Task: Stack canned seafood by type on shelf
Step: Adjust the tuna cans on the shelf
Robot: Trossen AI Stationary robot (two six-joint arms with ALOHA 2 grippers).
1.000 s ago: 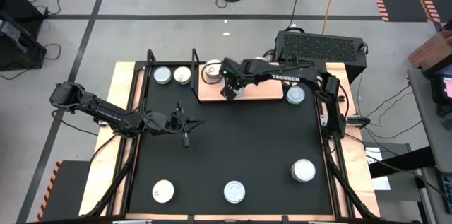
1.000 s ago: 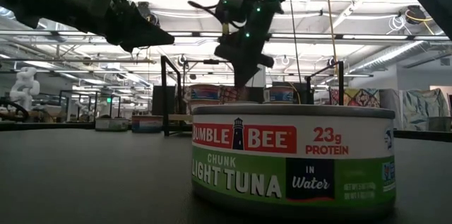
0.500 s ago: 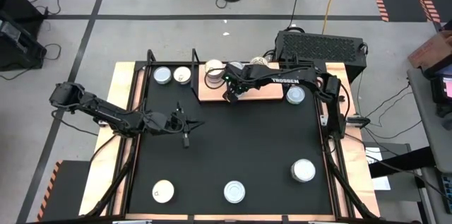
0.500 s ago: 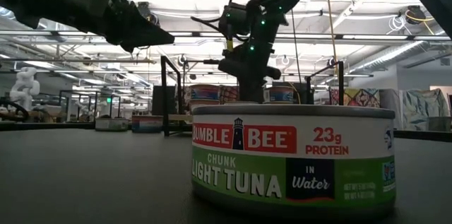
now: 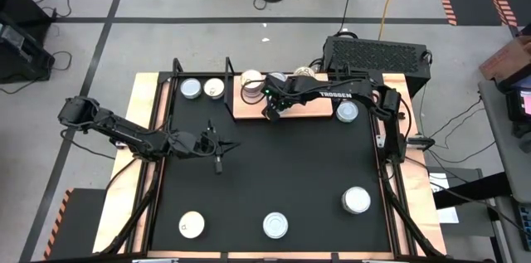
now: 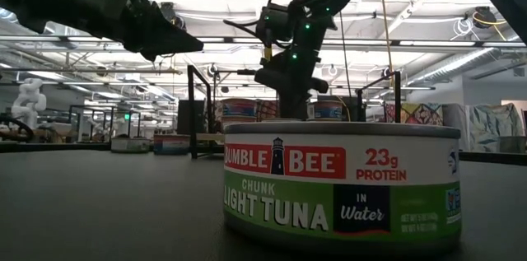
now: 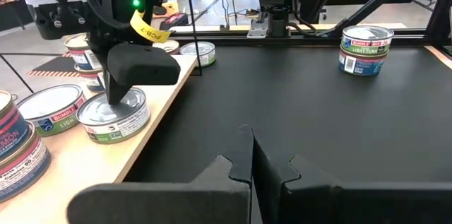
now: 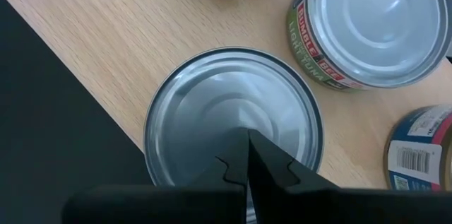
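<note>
The shelf (image 5: pixel 303 107) is a light wooden board at the table's far side, and it carries several tins. My right gripper (image 8: pixel 247 138) is shut and points down at the silver top of a green-labelled tin (image 8: pixel 233 121) near the middle of the shelf's front edge. The arm hides most of this tin in the high view. Beside it stand another green-labelled tin (image 8: pixel 374 22) and a blue one (image 8: pixel 424 155). My left gripper (image 5: pixel 218 153) is shut and hovers over the table's left half, holding nothing. My right gripper comes from above with its fingers (image 7: pixel 117 101) shut, and their tips meet the middle of the tin's flat top (image 8: pixel 212 111). The tin stands upright on the shelf board (image 8: pixel 92 40).
Loose tins stand on the black table: two at the far left (image 5: pixel 192 88) (image 5: pixel 215 88), one right of the shelf (image 5: pixel 348 111), three along the near edge (image 5: pixel 192 225) (image 5: pixel 275 225) (image 5: pixel 356 200). A black ribbed box (image 5: pixel 375 51) sits behind the shelf. The table's middle lies bare.
My right gripper has come down onto the tin on the shelf, and its arm has stretched out lower over the board. It has kept still for the last half second. The left arm has not moved.
</note>
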